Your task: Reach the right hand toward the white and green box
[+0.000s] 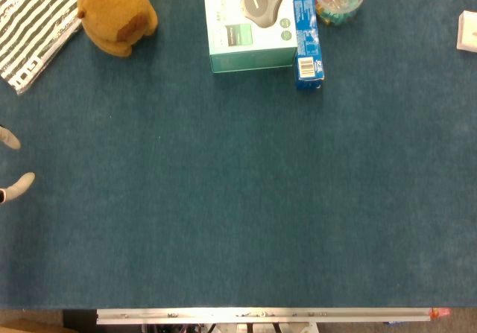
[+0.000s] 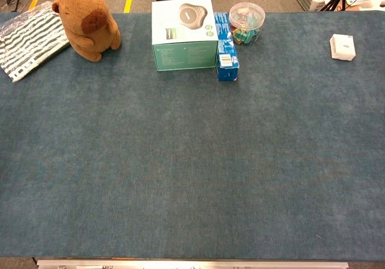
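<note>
1. Worktop [image 2: 192, 160]: covered in blue-green carpet-like cloth; metal front edge shows along the bottom of both views.
2. White and green box [image 2: 184, 33]: sits at the far edge, a little left of centre. White lid with a picture of a grey rounded device, green front wall. Head view shows it at the top [image 1: 250, 21].
3. Blue box [image 2: 225, 46]: narrow, lying lengthwise against the right side of the white and green box, touching or all but touching; barcode label on its near end. Seen also from the head camera [image 1: 305, 31].
4. Clear round tub [image 2: 246, 22]: just behind and right of the blue box, filled with small coloured pieces; what they are, cannot tell.
5. Brown plush animal [image 2: 87, 19]: upright at far left, well apart from the box.
6. Striped black-and-white cloth [image 2: 30, 37]: at the far left corner, beside the plush.
7. Small white box [image 2: 343, 46]: alone at far right.
8. Left hand [image 1: 13, 165]: only two pale fingertips show at the left edge of the head view, spread apart, holding nothing that shows.
9. Right hand: in neither view.
</note>
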You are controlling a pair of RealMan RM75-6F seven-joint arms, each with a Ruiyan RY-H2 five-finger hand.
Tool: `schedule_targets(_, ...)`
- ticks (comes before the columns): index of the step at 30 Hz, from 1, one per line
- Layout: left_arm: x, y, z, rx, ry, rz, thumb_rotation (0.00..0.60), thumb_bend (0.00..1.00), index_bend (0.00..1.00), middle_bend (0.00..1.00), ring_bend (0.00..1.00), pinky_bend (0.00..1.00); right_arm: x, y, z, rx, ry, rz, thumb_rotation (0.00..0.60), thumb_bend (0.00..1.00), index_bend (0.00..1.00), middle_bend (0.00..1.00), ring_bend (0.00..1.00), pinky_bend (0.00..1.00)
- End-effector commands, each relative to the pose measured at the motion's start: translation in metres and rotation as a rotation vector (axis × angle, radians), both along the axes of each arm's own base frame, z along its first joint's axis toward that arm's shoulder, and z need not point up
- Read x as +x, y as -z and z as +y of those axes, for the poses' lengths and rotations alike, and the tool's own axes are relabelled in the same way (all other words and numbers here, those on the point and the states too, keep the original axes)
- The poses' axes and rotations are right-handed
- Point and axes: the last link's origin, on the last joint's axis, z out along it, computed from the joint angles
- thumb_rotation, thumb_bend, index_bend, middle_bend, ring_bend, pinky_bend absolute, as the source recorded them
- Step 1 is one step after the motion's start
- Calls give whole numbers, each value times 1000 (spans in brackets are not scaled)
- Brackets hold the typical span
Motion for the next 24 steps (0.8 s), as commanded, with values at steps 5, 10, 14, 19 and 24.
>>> schedule_targets(5, 1, 0, -1, 0, 0, 1, 600, 0, 503, 443, 364, 287, 1, 3, -1, 17, -4, -9, 387, 0, 585, 528, 396, 445)
schedule_targets(10, 3, -1, -2, 4, 7, 0, 600, 0, 503, 443, 364, 287, 11, 13, -7, 65, -35, -82, 386, 0, 585, 528, 396, 445)
schedule_targets(14, 5, -2, -3, 4, 17, -1, 600, 0, 503, 443, 364, 287, 30, 33, -19, 188, -64, -214, 392, 0, 585, 528, 396, 445)
schedule_targets(19, 7, -3, -6, 5, 21, -4, 600, 0, 503, 443, 364, 287, 62, 61, -41, 347, -103, -390, 405, 0, 616, 608, 407, 445)
schedule_targets(24, 8, -4, -8, 1, 21, -6, 600, 0, 505, 443, 364, 287, 98, 96, -66, 469, -131, -565, 391, 0, 796, 795, 576, 610)
